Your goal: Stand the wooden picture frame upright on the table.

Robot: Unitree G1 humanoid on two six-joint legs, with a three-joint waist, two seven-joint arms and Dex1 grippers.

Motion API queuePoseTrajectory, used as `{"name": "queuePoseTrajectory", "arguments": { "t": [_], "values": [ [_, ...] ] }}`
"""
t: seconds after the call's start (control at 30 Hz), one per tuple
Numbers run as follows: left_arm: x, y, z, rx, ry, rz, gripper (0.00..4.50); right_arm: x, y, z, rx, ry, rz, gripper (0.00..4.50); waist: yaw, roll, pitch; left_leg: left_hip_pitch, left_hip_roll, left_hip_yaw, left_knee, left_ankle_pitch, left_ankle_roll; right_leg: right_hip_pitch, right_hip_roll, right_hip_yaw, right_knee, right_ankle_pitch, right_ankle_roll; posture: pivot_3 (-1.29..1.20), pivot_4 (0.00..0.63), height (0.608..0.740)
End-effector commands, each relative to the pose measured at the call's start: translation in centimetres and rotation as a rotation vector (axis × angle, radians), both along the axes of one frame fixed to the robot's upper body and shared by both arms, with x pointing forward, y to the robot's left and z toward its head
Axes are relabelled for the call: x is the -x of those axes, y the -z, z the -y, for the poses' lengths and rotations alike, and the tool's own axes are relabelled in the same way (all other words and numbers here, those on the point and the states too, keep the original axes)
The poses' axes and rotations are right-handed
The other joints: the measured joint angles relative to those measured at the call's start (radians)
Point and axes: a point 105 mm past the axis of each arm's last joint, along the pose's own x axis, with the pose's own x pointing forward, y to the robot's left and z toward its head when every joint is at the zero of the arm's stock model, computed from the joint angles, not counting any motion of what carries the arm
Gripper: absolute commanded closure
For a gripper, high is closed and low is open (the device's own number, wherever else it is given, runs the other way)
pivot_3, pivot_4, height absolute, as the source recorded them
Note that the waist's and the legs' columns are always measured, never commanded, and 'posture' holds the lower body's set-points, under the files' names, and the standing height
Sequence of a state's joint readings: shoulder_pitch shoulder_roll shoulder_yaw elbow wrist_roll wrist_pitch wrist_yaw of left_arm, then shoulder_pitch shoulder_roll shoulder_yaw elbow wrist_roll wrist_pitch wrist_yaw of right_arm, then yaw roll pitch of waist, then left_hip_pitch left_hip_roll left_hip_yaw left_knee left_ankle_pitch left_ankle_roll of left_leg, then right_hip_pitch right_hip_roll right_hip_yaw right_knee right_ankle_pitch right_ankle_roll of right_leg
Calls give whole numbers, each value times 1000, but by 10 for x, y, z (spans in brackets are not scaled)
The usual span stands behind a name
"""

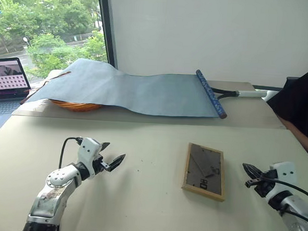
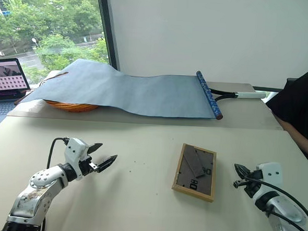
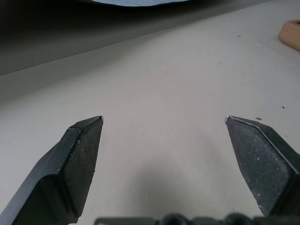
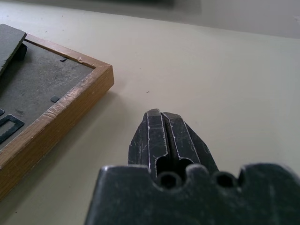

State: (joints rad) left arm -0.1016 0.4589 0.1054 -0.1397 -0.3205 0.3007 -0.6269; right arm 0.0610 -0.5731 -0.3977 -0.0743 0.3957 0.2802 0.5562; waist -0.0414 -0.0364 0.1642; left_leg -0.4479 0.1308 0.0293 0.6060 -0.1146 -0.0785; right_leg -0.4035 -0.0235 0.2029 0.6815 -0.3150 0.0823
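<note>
Picture frame (image 1: 204, 171) face down on the table (image 1: 138, 198).
We see our left gripper (image 1: 113, 161) spread wide at lower left, our right gripper (image 1: 248, 169) pinched closed and empty at lower right.

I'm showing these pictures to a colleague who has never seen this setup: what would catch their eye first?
Probably the small light-wood picture frame, lying flat with its dark grey back up on the large pale beige table, between the open left gripper and the shut right gripper. Next, the long blue-grey cloth draped over the far table, covering an orange basket at its left end.
</note>
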Motion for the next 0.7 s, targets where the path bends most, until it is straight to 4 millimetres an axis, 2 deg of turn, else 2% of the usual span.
{"name": "queuePoseTrajectory", "arguments": {
  "t": [0.03,0.13,0.27,0.33,0.37,0.43,0.47,0.5,0.53,0.67,0.7],
  "values": [
    [0,-2,5,36,54,-1,0,-2,-13,0,13,2,37,4468,0,0,0,0,0,0,0,0,0,0,0,0,0,0,0,0,150,694],
    [-2,-2,4,61,137,-23,0,-3,-26,0,30,-24,65,4468,0,0,0,0,0,0,0,0,0,0,0,0,0,0,0,0,150,694],
    [1,-14,9,88,280,-51,0,3,-43,-2,119,-121,73,4468,0,0,0,-1,0,0,0,0,0,-1,0,0,0,0,0,0,150,694],
    [1,-21,13,85,333,-53,524,6,-50,2,149,-140,61,4500,1,0,0,-1,0,0,0,0,0,0,0,-1,0,-1,1,0,150,694],
    [2,-24,17,71,374,-55,604,7,-53,4,161,-147,46,4500,1,0,0,-1,0,-1,0,0,0,0,0,-1,0,-1,1,0,150,694],
    [2,-27,26,35,427,-63,1211,9,-52,6,211,-168,-2,4500,2,0,0,-1,0,-1,0,0,0,0,0,-1,0,-1,1,0,150,694],
    [0,-27,30,18,445,-70,1735,10,-50,6,249,-181,-36,4500,3,0,0,-1,-1,-1,0,0,0,0,0,-1,0,-1,2,0,150,694],
    [-1,-27,35,2,465,-79,1986,10,-49,6,274,-188,-58,4500,4,0,0,-1,-1,-1,0,0,0,0,-1,-1,0,-1,2,0,150,694],
    [-3,-24,47,-24,499,-96,2536,11,-46,6,301,-202,-98,4500,5,0,0,-1,-1,-1,1,0,0,0,-1,-1,0,-1,2,0,150,694],
    [-7,-17,80,-92,582,-145,4008,11,-38,3,363,-248,-193,4500,4,0,0,-1,-2,-2,2,0,0,1,-1,-1,0,-1,2,0,150,694],
    [-8,-16,91,-99,608,-147,4195,10,-35,1,372,-261,-208,4500,4,0,0,-1,-2,-2,2,0,0,1,-1,-1,0,-1,3,0,150,694]
  ]
}}
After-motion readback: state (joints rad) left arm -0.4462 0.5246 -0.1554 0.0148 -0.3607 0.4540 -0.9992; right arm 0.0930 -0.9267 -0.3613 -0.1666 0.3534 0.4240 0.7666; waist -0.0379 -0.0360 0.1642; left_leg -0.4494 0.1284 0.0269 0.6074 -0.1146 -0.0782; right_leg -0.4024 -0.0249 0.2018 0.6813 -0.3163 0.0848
